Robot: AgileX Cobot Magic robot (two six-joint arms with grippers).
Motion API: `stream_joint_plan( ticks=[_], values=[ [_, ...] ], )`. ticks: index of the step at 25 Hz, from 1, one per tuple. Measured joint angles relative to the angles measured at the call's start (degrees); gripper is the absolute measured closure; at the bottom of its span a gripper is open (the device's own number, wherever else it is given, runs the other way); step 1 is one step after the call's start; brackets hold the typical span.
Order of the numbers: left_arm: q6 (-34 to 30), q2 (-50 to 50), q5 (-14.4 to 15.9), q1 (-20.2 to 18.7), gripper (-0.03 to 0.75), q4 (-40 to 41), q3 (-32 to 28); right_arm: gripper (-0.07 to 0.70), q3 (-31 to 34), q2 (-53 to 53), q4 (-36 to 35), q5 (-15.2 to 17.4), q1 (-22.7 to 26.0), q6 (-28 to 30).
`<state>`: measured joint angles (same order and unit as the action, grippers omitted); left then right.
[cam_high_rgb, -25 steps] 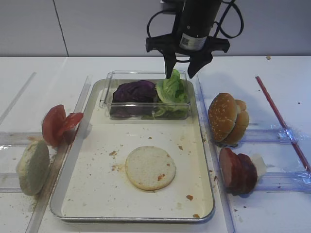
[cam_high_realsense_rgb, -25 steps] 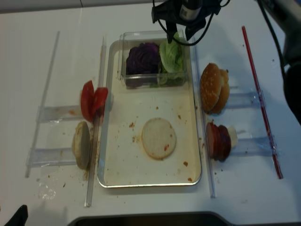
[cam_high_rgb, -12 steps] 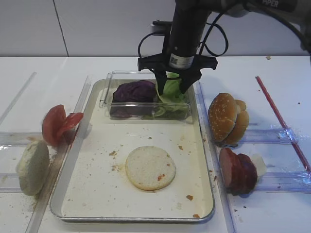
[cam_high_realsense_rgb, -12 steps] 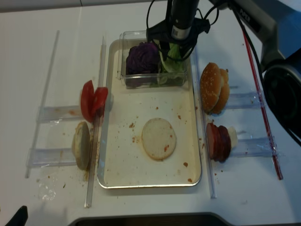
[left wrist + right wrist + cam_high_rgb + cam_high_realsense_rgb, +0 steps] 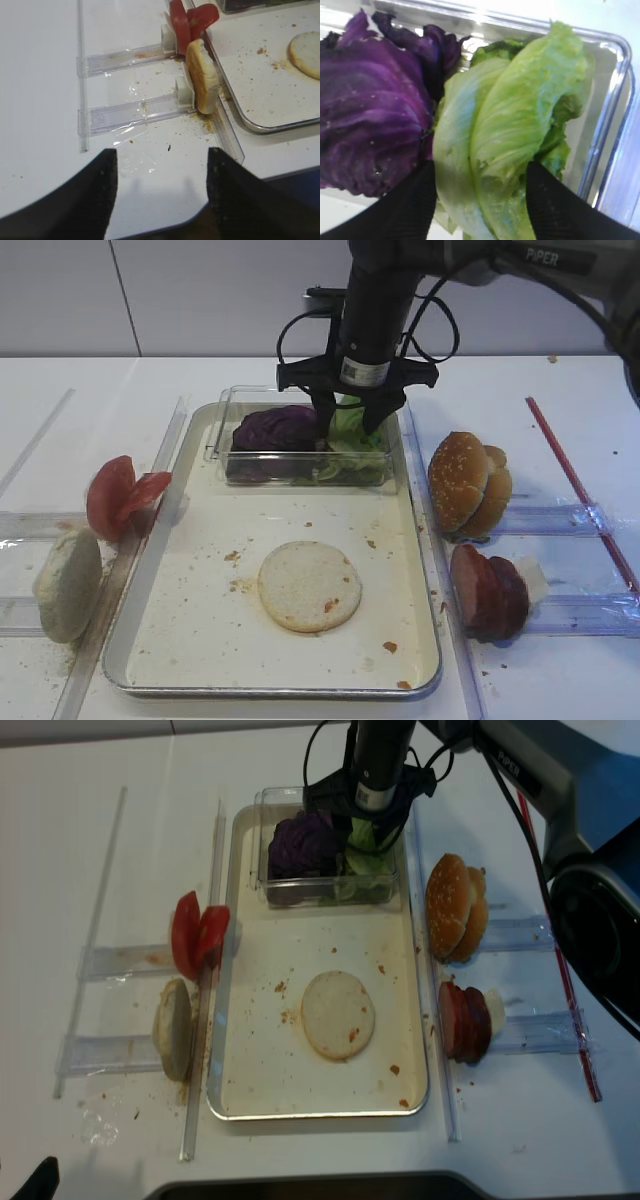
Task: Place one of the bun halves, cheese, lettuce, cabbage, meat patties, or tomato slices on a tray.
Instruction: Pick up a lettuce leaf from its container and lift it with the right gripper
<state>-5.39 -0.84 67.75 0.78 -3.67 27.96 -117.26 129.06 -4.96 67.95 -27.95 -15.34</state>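
Right gripper [image 5: 347, 428] dropped from above the clear box [image 5: 222, 445] into it; fingers [image 5: 555, 210] open, straddling the lettuce [image 5: 505, 135], not yet squeezed. Bun half [image 5: 310, 586] already on tray [image 5: 160, 570]. Left: grab lettuce, lift, place. Left gripper [image 5: 162, 190] open, idle.

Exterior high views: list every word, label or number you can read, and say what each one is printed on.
"PIPER": white letters on the right arm's dark link, at the top right of the first exterior view.
Same lettering on the arm link in the realsense view: small but readable.
Small white label on the wrist above the right pincer: its printing is too small to read.
No other text shows.
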Motion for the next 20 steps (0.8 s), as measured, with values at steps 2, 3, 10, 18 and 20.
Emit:
stream_joint_plan(
  ticks=[2,3,10,18,20],
  values=[
    [0.0,0.0,0.0,0.0,0.351,0.0,0.0,0.22,0.0,0.62,0.1,0.0,0.0,0.0],
    [0.0,0.0,0.0,0.0,0.351,0.0,0.0,0.22,0.0,0.83,0.1,0.0,0.0,-0.04],
    [0.0,0.0,0.0,0.0,0.351,0.0,0.0,0.288,0.0,1.45,-0.1,-0.1,0.0,-0.48],
    [0.0,0.0,0.0,0.0,0.351,0.0,0.0,0.546,-0.12,1.45,-0.24,0.47,0.0,-0.61],
    [0.0,0.0,0.0,0.0,0.351,0.0,0.0,0.567,-0.12,1.45,-0.24,0.99,0.0,-0.61]
  ],
)
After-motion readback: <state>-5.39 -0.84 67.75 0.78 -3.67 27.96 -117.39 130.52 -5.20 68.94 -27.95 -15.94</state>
